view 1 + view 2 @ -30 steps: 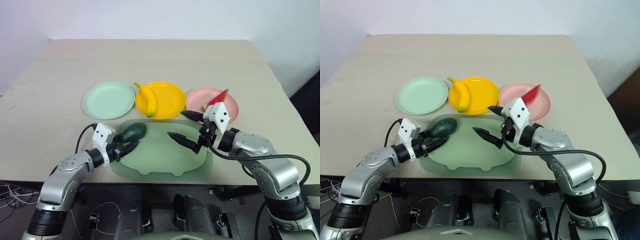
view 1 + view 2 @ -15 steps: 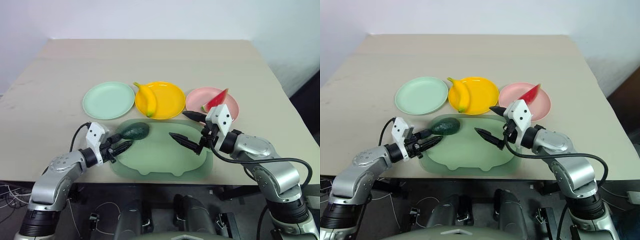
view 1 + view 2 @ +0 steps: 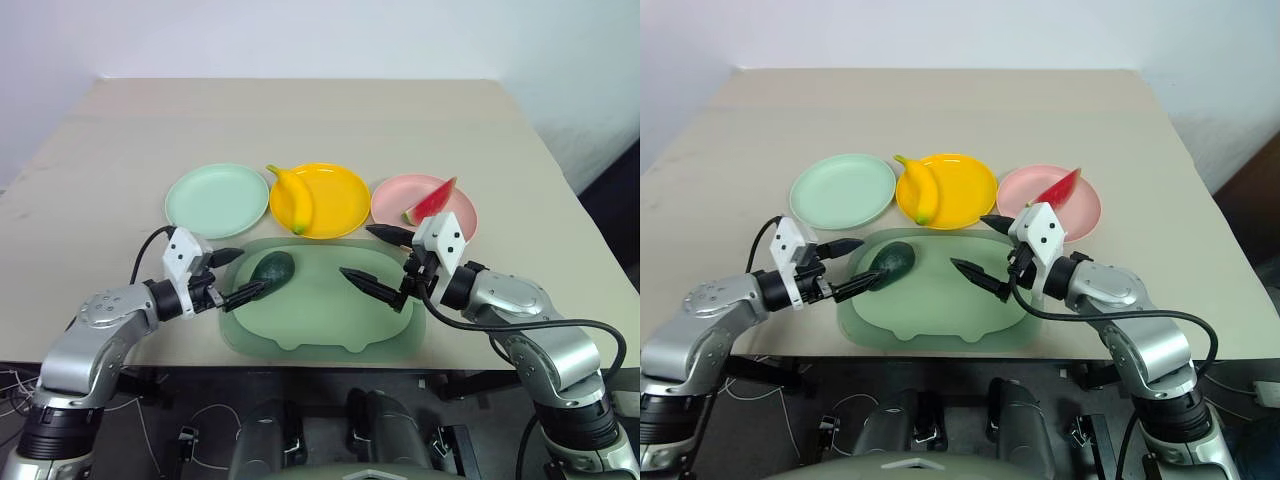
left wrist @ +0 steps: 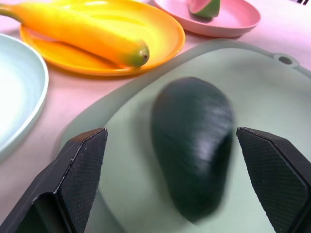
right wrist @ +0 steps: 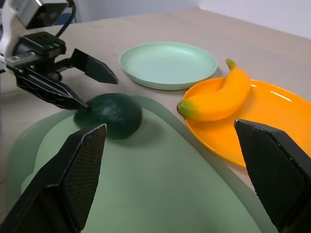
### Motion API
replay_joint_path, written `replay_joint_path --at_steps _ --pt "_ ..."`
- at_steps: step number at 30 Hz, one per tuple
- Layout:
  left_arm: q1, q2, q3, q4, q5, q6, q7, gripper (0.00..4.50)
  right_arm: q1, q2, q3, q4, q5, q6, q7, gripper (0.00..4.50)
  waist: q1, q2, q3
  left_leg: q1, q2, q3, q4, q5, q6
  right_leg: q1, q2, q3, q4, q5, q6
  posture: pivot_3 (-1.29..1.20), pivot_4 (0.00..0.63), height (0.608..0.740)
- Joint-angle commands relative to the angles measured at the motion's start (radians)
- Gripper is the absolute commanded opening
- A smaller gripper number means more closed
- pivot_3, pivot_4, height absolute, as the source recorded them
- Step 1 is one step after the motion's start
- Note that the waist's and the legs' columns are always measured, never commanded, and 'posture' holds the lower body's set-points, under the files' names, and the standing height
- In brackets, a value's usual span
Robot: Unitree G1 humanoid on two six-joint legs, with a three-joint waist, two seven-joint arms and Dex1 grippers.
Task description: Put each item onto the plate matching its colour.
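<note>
The dark green avocado (image 3: 272, 268) lies on the pale green tray (image 3: 330, 320), at its left end. My left gripper (image 3: 235, 274) is open, one finger on each side of the avocado's near end (image 4: 192, 150), not gripping it. The yellow banana (image 3: 293, 197) rests on the yellow-orange plate (image 3: 340, 205). On the pink plate (image 3: 455, 222) sits the red watermelon wedge (image 3: 430, 200). The mint green plate (image 3: 217, 200) holds nothing. Over the tray's right part my right gripper (image 3: 357, 251) hangs open with nothing between its fingers.
The three plates stand in a row just beyond the tray, on a beige table (image 3: 300, 120). The tray reaches close to the table's near edge. The right wrist view shows my left gripper (image 5: 87, 82) beside the avocado (image 5: 112, 115).
My left gripper has opened wide and risen a little, and its arm has swung outward to the left. The avocado now lies free on the tray. The right arm has stayed put.
</note>
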Motion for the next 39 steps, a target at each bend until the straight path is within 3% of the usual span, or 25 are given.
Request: replay_joint_path --at_steps 1,14,35,39 --pt "-0.045 -0.027 -0.033 0.024 0.035 -0.034 0.010 4.48 0.000 0.004 -0.010 -0.039 -0.007 -0.017 -0.015 4.50 0.000 0.000 0.000 0.000 0.000 0.000 0.000 0.000 0.000 0.000 0.000 0.000 0.000 0.000 0.000 0.00 0.150 0.696" --pt "-0.232 -0.106 -0.170 0.245 0.151 -0.093 -0.031 4.48 -0.011 0.006 -0.011 -0.058 -0.010 0.013 -0.052 4.50 0.000 0.000 0.000 0.000 0.000 0.000 0.001 0.000 0.000 0.001 0.000 0.000 0.001 0.000 0.000 0.00 0.150 0.696" --pt "-0.345 -0.218 -0.211 0.381 0.228 -0.166 -0.048 4.48 -0.028 -0.001 -0.023 -0.086 -0.009 0.059 -0.086 4.50 0.000 0.000 0.000 0.000 0.000 -0.001 0.003 0.000 0.001 0.002 0.000 -0.001 0.002 0.001 0.001 0.00 0.150 0.696" --pt "-0.352 -0.223 -0.211 0.386 0.221 -0.153 -0.070 3.79 -0.033 -0.001 -0.019 -0.080 -0.015 0.058 -0.090 4.50 0.001 0.000 0.000 0.000 0.000 -0.001 0.003 0.000 0.001 0.002 0.000 -0.001 0.002 0.001 0.001 0.00 0.150 0.696"
